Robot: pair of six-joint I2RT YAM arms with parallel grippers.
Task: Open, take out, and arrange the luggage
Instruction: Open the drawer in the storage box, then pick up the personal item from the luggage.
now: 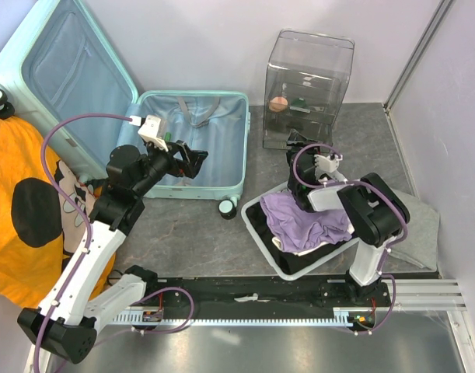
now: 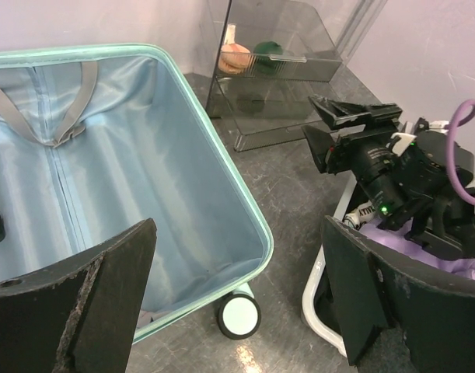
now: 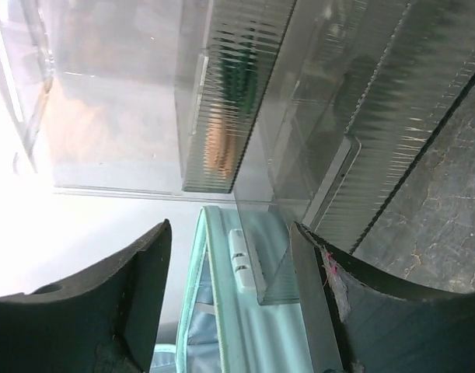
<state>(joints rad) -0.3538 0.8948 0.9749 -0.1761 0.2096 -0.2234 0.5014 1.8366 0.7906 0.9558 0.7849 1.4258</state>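
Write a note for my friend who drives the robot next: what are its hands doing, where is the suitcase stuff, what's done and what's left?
Left gripper: open, empty, over the suitcase's lower half.
Right gripper: open, empty, beside the clear box.
Suitcase: open at the back left, lid standing up; the inside that shows looks empty.
Purple cloth lies on dark clothes in the white basket. An orange cloth lies left of the suitcase.
Done: opened and, it seems, emptied.
Left: probably tidying the clothes.
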